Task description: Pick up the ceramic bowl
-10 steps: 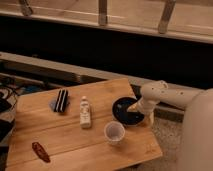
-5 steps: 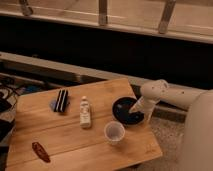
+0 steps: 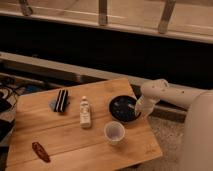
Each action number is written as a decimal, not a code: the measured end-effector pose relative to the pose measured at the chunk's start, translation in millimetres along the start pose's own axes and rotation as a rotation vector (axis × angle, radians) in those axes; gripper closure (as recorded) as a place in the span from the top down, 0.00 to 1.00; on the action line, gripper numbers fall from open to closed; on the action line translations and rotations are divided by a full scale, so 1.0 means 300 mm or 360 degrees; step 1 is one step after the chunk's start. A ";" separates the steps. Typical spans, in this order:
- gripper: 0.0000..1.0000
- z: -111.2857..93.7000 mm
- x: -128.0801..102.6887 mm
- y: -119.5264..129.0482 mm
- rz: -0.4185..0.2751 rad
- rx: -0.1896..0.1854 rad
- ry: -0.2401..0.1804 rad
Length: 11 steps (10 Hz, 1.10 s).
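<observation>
The ceramic bowl (image 3: 122, 108) is a shallow glossy black round dish with faint light specks, sitting on the right part of the wooden table (image 3: 60, 140). My gripper (image 3: 136, 108) hangs from the white arm (image 3: 152, 92) at the bowl's right rim, reaching down to its edge. A small white cup (image 3: 114, 132) stands just in front of the bowl.
A small white bottle (image 3: 85, 112) lies left of the bowl. A black striped object (image 3: 61, 99) rests on a grey disc further left. A reddish-brown item (image 3: 40, 151) lies near the front left corner. The table's right edge is close to the bowl. A dark ledge with railing posts runs behind.
The arm and gripper have stayed at the bowl's right rim with hardly any visible shift. The bowl has shifted slightly left; the other objects on the table have not moved.
</observation>
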 end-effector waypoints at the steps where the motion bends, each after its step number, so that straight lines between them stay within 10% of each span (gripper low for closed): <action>1: 0.18 -0.021 0.000 0.002 -0.0015 -0.0007 0.0009; 11: 0.18 -0.288 -0.040 0.126 -0.0178 -0.0118 0.0044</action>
